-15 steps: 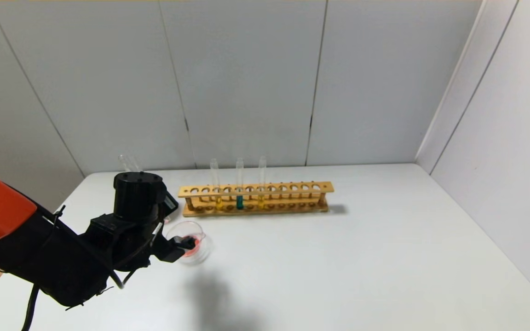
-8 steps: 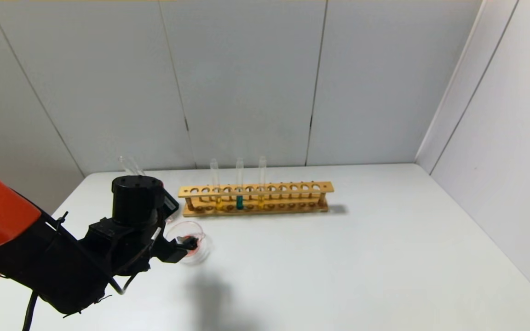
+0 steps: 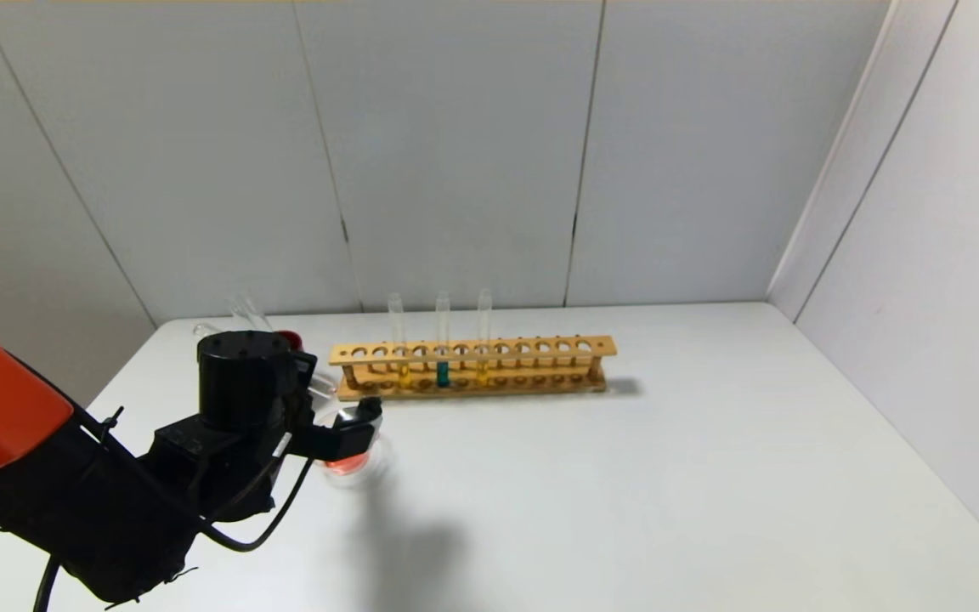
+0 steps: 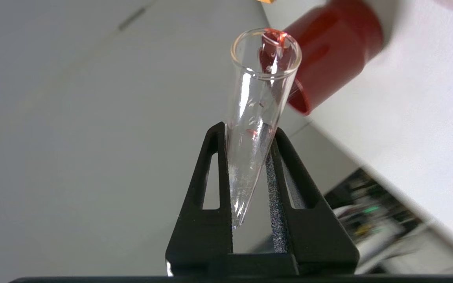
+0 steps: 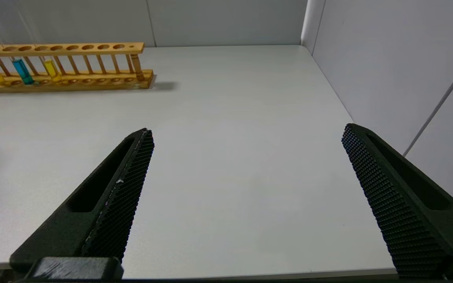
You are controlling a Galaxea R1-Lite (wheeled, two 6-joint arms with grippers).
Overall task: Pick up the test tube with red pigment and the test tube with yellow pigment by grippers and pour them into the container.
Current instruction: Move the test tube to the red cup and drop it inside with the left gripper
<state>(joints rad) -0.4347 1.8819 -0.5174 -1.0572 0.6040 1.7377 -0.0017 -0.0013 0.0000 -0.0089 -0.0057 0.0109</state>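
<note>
My left gripper (image 4: 249, 127) is shut on the test tube with red pigment (image 4: 258, 98). The tube is nearly empty, with red drops at its mouth, which points away from the wrist. In the head view the left arm's wrist (image 3: 243, 378) hangs just behind and left of the container (image 3: 381, 452), a low glass dish holding red liquid. The tube is mostly hidden behind the wrist there. The test tube with yellow pigment (image 3: 483, 340) stands in the wooden rack (image 3: 540, 348), also in the right wrist view (image 5: 51, 70). My right gripper (image 5: 247, 129) is open and empty over the table's near right part.
The rack also holds a blue-liquid tube (image 3: 443, 340) and a paler yellow tube (image 3: 396, 340). A dark red cup (image 3: 290, 338) stands behind the left wrist, near the table's back left; it also shows in the left wrist view (image 4: 328, 51). Walls close the back and right.
My left wrist has turned and drawn back a little to the left with the tube. The dark red cup now shows behind it. The red liquid stays in the dish.
</note>
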